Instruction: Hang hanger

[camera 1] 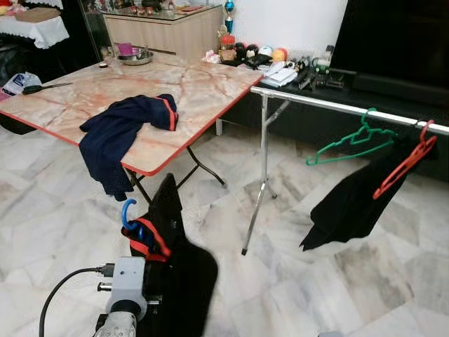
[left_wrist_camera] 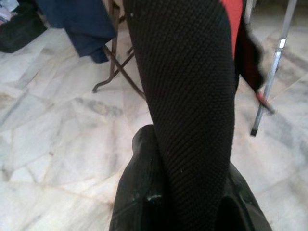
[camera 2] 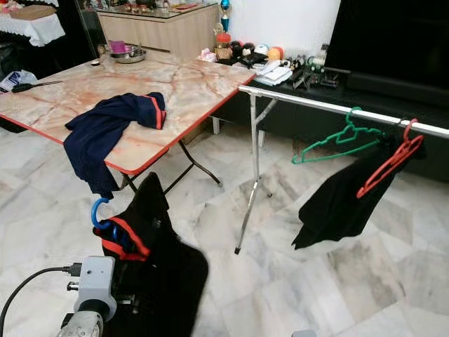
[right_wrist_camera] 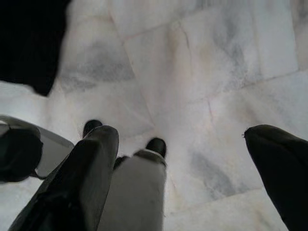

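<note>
— The blue hanger [camera 1: 128, 213]: where was it?

— Low at the robot's left, well short of the rail. The left gripper [left_wrist_camera: 185, 192] had its black fingers clamped on the black garment [camera 1: 175, 281] draped over that hanger, and the blue hook curled up out of the cloth, with a red trim just under it.

— And the arm?

— The left arm [camera 1: 126, 288] was raised in front of the body, wrist pointing forward and slightly down, a black cable [camera 1: 63, 284] looping off its grey housing. The garment hung down over it towards the marble floor [camera 1: 337, 281].

— The other one?

— The right gripper [right_wrist_camera: 183, 163] hung idle, pointing down at the floor, its two fingers spread wide with nothing between them.

— What stood further out?

— Just beyond the hook, a folding table [camera 1: 210, 84] with a pink marbled top and red edge; a navy garment [camera 1: 119, 133] lay on it, spilling over the near edge. To the right ran the silver rail [camera 1: 337, 105] on its stand. A green hanger [camera 1: 351, 144] hung bare on it, and beside that a red hanger [camera 1: 407, 165] carrying a black cloth [camera 1: 351, 203]. At the table's far end was a steel bowl [camera 1: 135, 57], and behind the table a wooden cabinet [camera 1: 168, 31].
</note>
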Available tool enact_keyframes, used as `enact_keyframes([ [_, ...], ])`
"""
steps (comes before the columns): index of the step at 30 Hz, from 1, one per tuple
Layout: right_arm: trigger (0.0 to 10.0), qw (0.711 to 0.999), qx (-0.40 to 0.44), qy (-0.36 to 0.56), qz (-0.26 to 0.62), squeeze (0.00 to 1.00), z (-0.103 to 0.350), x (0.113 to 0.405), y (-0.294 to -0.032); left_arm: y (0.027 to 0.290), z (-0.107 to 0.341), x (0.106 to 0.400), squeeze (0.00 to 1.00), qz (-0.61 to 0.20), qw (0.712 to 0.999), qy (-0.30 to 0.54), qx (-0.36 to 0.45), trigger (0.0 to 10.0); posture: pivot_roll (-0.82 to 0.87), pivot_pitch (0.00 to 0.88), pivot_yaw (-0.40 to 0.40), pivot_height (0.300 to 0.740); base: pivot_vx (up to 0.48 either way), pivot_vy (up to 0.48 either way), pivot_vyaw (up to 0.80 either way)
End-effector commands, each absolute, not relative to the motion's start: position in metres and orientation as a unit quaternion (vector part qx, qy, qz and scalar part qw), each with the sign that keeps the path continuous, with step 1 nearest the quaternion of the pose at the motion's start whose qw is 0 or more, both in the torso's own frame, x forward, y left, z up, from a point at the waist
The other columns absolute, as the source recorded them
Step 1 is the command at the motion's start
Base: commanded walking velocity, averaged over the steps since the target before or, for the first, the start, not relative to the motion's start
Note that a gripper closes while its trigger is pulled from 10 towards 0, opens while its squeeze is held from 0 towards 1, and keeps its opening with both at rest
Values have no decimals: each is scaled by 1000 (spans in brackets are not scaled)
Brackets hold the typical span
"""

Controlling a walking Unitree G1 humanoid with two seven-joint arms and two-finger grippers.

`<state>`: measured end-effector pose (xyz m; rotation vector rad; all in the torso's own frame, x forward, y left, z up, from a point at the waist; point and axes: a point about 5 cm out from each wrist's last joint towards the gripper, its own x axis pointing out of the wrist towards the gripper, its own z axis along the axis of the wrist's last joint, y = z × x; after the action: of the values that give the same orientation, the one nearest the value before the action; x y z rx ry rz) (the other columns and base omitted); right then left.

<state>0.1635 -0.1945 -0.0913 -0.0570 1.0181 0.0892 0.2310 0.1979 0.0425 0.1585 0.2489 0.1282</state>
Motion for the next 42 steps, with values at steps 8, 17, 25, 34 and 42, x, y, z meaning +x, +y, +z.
enact_keyframes([
  [8, 10000, 862, -27, 505, 37, 0, -97, 146, -200, 198, 55, 235, 0, 60, 991, 95, 77, 10000, 10, 0, 31, 740, 0, 300, 0],
  [17, 10000, 858, -23, 511, 36, 0, -101, 136, -199, 198, 56, 234, 0, 54, 991, 94, 79, 10000, 11, 22, 33, 740, 0, 454, 0],
  [25, 10000, 863, -15, 503, 37, 0, -100, 142, -192, 198, 59, 236, 0, 53, 991, 91, 83, 10000, 17, 53, 34, 740, 0, 0, 0],
  [34, 10000, 865, -9, 501, 31, 0, -98, 146, -192, 197, 62, 237, 0, 48, 991, 88, 85, 10000, 25, 101, 33, 740, 0, 0, -533],
  [42, 10000, 867, -8, 497, 26, 0, -96, 150, -197, 196, 64, 238, 0, 44, 992, 86, 84, 10000, 23, 138, 29, 740, 0, 0, -800],
])
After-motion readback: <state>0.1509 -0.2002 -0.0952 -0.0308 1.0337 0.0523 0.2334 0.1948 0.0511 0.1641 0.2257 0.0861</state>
